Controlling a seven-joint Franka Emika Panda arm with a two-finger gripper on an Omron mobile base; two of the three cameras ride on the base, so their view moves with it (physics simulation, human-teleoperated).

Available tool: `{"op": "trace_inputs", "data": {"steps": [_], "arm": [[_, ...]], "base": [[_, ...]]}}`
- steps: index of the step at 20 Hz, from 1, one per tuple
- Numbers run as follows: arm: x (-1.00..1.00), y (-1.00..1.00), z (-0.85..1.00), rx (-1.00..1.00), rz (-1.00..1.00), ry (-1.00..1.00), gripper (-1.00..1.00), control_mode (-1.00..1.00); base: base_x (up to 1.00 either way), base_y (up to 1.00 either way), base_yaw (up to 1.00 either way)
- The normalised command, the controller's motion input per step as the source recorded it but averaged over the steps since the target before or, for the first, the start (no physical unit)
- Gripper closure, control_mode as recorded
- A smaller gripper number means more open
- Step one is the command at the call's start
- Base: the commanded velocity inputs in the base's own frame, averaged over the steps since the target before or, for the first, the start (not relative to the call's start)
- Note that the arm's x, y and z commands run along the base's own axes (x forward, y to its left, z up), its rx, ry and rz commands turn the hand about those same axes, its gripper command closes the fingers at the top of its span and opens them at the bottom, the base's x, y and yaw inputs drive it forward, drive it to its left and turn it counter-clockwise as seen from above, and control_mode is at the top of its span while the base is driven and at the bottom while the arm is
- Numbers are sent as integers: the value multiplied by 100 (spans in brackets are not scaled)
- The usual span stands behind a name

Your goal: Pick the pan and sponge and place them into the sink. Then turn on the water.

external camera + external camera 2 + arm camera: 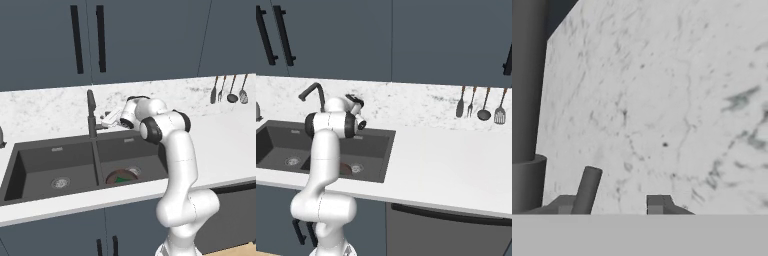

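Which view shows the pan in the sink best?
The left base view: the pan lies open to sight in the sink's right basin. In the right base view the arm hides most of it.

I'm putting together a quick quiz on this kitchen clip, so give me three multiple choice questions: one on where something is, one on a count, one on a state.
1. Where does the pan lie?
A. on the counter by the utensils
B. in the sink's right basin
C. in the left basin

2. How many utensils hang on the wall?
A. two
B. four
C. six

3. Is water running from the tap?
A. yes, into the left basin
B. yes, into the right basin
C. no stream is visible

Answers:
1 B, the left base view shows the pan, with the green sponge in it, by the right drain.
2 B, four dark utensils hang in a row.
3 C, no blue stream falls; the gripper is at the tap's handle.
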Motion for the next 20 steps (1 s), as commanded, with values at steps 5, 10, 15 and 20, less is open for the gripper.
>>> {"op": "trace_inputs", "data": {"steps": [5, 10, 15, 20], "arm": [[18, -41, -19, -1, 0, 0, 100, -100], [2, -91, -33, -2, 0, 0, 100, -100], [0, -100, -47, -2, -2, 0, 100, -100], [4, -100, -30, -5, -5, 0, 100, -100]], "base": [[0, 0, 0], [0, 0, 0], [0, 0, 0], [0, 0, 0]]}}
